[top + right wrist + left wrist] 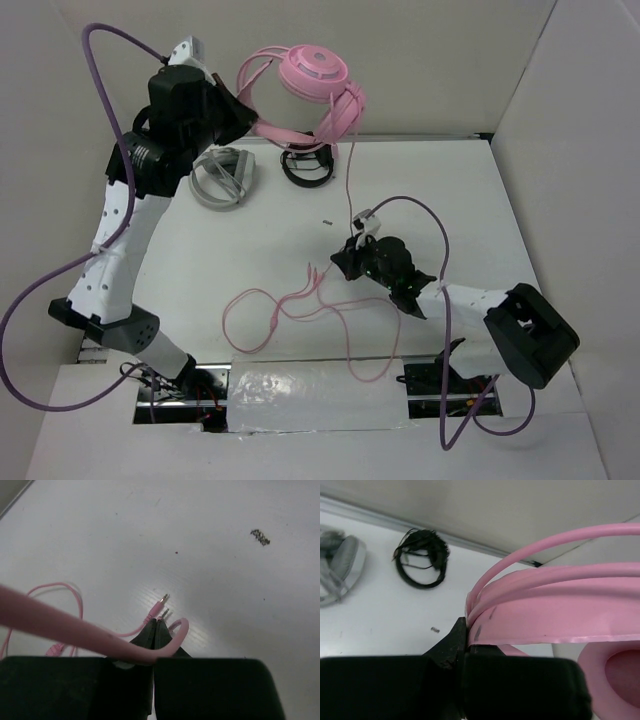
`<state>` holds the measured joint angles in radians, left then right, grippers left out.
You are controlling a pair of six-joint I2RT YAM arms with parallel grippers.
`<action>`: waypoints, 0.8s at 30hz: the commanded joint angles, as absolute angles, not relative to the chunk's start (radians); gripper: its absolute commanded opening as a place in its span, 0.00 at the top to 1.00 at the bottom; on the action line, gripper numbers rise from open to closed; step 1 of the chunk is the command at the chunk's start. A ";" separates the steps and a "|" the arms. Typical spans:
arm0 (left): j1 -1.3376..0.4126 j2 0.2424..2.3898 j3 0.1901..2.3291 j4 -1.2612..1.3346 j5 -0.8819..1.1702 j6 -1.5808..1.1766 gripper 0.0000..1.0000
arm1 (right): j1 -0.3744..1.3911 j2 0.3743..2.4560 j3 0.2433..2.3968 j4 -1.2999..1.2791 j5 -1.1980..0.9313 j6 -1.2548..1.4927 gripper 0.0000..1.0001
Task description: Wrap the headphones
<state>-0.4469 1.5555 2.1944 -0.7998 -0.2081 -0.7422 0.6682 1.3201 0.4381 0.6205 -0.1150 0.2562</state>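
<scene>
Wrapping is only just getting under way, as I judge it: no turn of cable is showing around the headphones yet. At about 6 o'clock on the tabletop (450, 200), most of the thin pink cable (60, 625) is lying in slack, tangled loops. Just beyond, near the centre, the right pincer (156, 626) is sitting low with its jaws together, clamping the cable partway along, with the plugs lying on the tabletop past the fingertips. From there a single strand is rising toward 12 o'clock.

Up there the left pincer (465, 640) is clamping tight on the pink headband (545, 615), holding the headphones (318, 75) clear of the tabletop by the far wall. One round ear cup is facing up and the other is hanging at its 4 o'clock.

Below them, the grey-white headphones (222, 178) at 11 o'clock and the black headphones (308, 165) at 12 are lying apart from the work.

Nearly everything seems to be remaining: gathering the slack, winding it around the headphones and securing the plug end.
</scene>
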 commanded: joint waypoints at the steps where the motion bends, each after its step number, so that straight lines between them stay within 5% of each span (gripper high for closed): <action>1: -0.396 1.588 2.203 -0.805 -0.229 -0.906 1.00 | 0.699 1.273 0.492 0.488 -0.050 0.301 1.00; 18: -0.379 1.700 2.065 -0.983 -0.244 -1.198 1.00 | 0.827 1.311 0.846 -0.124 0.209 0.338 1.00; 24: -0.382 1.718 2.065 -1.016 -0.262 -1.215 1.00 | 0.920 1.315 0.838 -0.112 0.216 0.281 1.00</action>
